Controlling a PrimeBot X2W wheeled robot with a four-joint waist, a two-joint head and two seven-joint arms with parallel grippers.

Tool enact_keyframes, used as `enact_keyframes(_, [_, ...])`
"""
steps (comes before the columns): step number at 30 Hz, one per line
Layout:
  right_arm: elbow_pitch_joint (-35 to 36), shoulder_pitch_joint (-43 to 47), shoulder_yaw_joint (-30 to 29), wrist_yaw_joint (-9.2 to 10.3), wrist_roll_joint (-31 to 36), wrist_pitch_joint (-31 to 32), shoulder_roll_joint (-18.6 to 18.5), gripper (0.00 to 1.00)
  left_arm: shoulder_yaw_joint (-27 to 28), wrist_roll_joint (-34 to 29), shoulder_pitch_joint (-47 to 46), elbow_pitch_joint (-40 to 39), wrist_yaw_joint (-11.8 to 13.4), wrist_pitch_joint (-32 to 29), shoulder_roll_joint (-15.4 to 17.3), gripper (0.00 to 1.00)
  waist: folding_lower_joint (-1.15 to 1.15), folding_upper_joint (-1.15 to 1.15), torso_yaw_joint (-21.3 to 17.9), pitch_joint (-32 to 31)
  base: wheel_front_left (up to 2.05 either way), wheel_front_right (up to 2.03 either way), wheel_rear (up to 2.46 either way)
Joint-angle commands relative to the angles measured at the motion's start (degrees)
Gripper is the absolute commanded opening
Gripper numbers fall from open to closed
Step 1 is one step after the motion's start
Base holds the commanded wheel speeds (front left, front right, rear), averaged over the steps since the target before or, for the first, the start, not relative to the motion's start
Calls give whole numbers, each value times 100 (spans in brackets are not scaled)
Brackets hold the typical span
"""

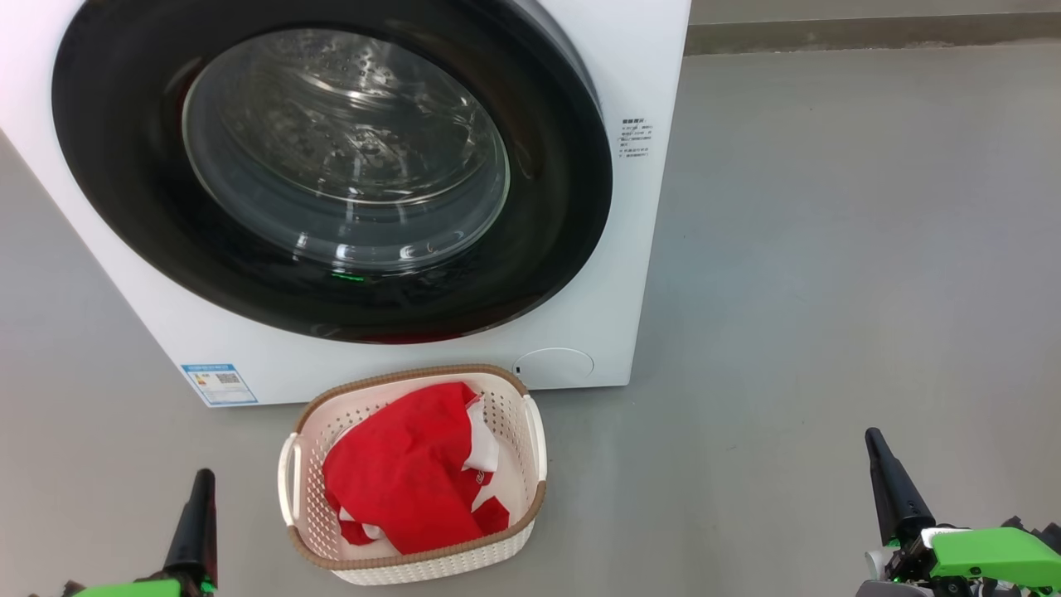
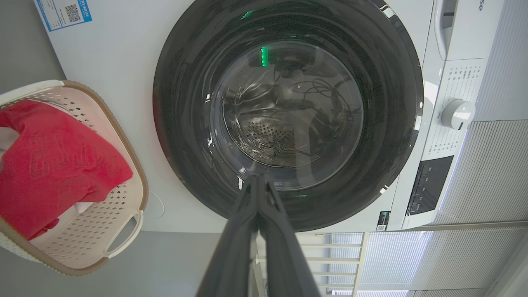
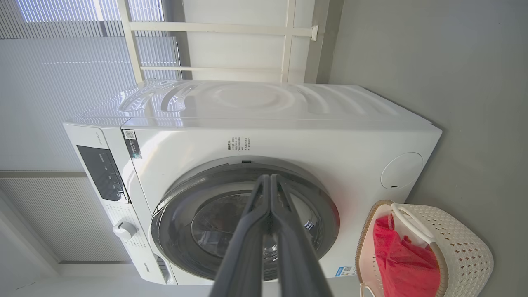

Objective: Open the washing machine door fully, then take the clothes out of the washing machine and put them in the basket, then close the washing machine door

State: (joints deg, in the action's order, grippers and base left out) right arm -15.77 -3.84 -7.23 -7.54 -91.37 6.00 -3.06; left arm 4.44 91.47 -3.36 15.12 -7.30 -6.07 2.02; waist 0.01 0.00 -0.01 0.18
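Observation:
The washing machine (image 1: 638, 249) stands ahead, its black-rimmed door (image 1: 344, 157) lying flat against the front. Through the glass I see bare steel drum and no fabric. On the floor in front of it, the cream basket (image 1: 414, 375) holds the red clothes (image 1: 406, 481) with white trim. My left gripper (image 1: 202, 477) is shut and empty at the lower left, left of the basket. My right gripper (image 1: 875, 439) is shut and empty at the lower right, well clear of the basket. Seen from the wrists, the left gripper (image 2: 256, 178) and the right gripper (image 3: 270, 177) both point at the door.
Grey floor (image 1: 829, 290) lies open to the right of the machine. A blue label (image 1: 219, 383) and a round white flap (image 1: 554, 367) sit low on its front. The control panel with a white knob (image 2: 458, 114) runs along its top, and window blinds (image 3: 62, 49) are behind.

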Motion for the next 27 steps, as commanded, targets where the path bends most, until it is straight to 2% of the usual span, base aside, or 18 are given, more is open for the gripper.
enact_keyframes(1, [176,-232,90,5,-95,34,1,0,209,68,-283,-110,-19,-43,89,0,0,0,1,0,0,0,0])
enact_keyframes(27, [175,-233,82,5,-88,40,7,0,211,67,-283,-110,-19,-44,88,0,0,0,1,0,0,0,0])
